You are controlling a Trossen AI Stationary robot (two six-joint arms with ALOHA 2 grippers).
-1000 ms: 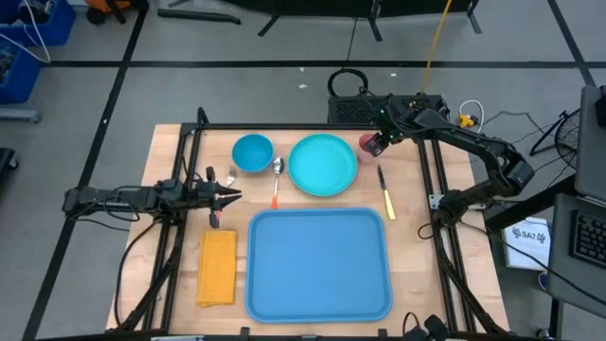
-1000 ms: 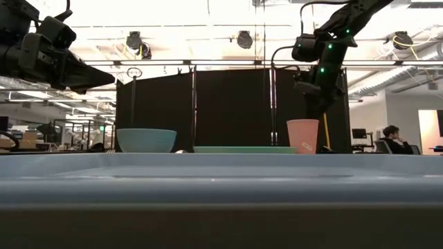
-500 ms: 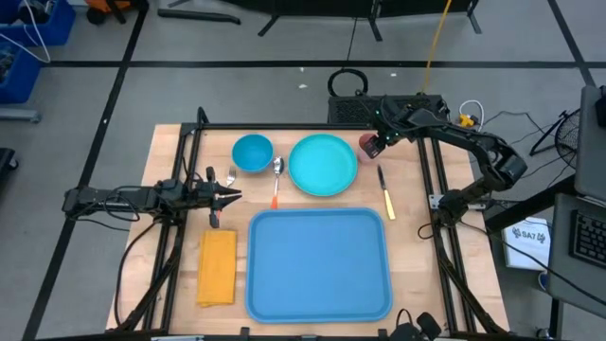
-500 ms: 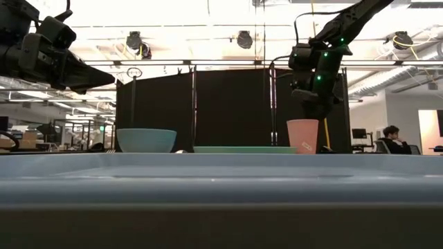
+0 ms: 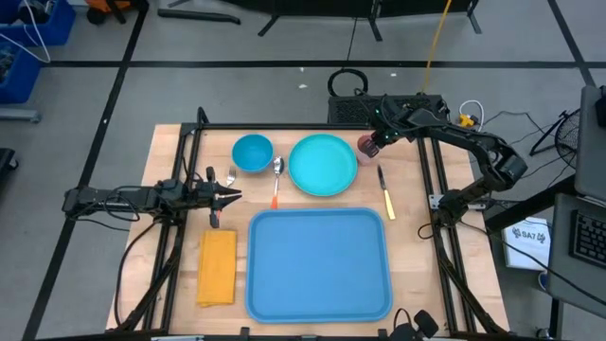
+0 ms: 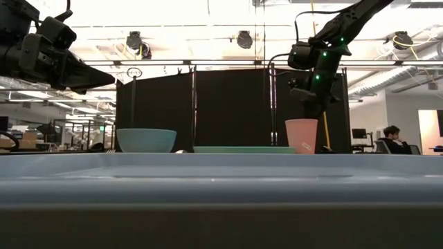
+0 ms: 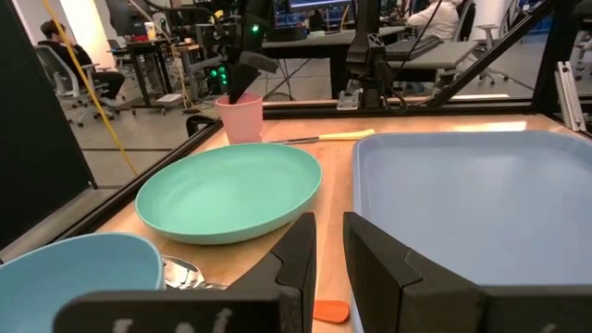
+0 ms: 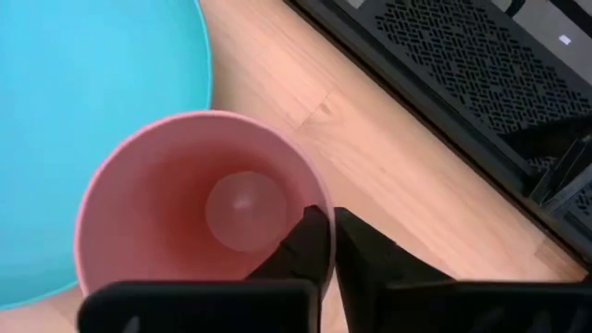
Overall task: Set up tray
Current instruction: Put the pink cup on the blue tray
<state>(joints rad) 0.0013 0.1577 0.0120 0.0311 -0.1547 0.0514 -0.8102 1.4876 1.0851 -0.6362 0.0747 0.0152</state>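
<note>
The blue tray lies flat at the table's near middle. Behind it stand a turquoise plate and a blue bowl. A pink cup stands upright on the wood to the right of the plate. My right gripper is over the cup, shut on its rim. My left gripper hovers at the table's left, near a fork. Its fingers stand a narrow gap apart, with nothing between them. My right gripper pinches the pink cup's rim on the side away from the plate, one finger inside the cup and one outside. The fingers come from above, pointing down. The cup stands upright with its base on the table.
A spoon with an orange handle lies between bowl and plate. A yellow-handled knife lies right of the plate, and a yellow napkin left of the tray. Black frame rails run along the table's sides and back.
My right gripper has come down and a little toward the table's left, onto the pink cup, and its fingers have closed on the rim. The cup still stands on the table.
</note>
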